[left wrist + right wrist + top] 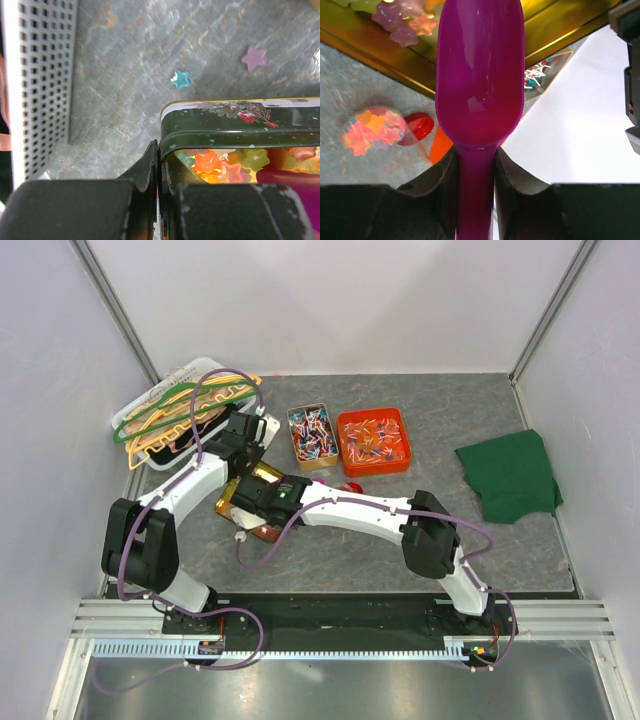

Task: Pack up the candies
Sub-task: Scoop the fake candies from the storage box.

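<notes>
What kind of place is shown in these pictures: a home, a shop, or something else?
Most likely a robot test cell in a laboratory: plain white walls held by metal posts, with a left arm and a right arm bolted to a rail at the near edge.

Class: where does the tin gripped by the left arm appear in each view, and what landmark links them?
Top: centre-left, tin under the arms.
Left wrist: lower right, wall pinched by left gripper.
Right wrist: top edge, behind the scoop.
Landmark: star candies inside it, both wrist views.
</notes>
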Tool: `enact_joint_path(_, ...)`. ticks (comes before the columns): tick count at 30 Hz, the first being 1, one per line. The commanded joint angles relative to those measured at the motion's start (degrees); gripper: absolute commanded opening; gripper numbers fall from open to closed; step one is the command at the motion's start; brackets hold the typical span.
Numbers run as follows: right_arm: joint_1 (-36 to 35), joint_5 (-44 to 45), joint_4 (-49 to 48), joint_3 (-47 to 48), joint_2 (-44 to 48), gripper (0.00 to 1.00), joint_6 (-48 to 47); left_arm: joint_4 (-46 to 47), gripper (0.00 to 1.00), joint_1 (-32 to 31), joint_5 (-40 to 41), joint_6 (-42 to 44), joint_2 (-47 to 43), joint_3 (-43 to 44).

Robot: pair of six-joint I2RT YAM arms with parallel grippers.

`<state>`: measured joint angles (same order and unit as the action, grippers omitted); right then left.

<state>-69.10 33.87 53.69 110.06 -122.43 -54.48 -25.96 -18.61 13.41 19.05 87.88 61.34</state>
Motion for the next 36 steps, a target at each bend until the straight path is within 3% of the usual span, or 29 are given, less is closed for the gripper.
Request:
enact_joint_path(1, 0.37, -3.62, -1.75, 0.07, -0.97, 0.0, 5.16, 2.31, 0.02, -0.46, -1.1, -2.08, -2.53, -1.22)
enact_joint_path(15, 0.99, -12.6, -5.09, -6.09, 0.7, 0.0, 9.83, 3.01, 0.02, -0.46, -2.16, -2.44, -2.71, -2.37)
enact_joint_path(36, -3.06, -7.07, -0.26, 11.65, -10.54, 0.0, 16.86, 1.61, 0.02, -0.46, 0.83, -3.49, -3.85, -3.16)
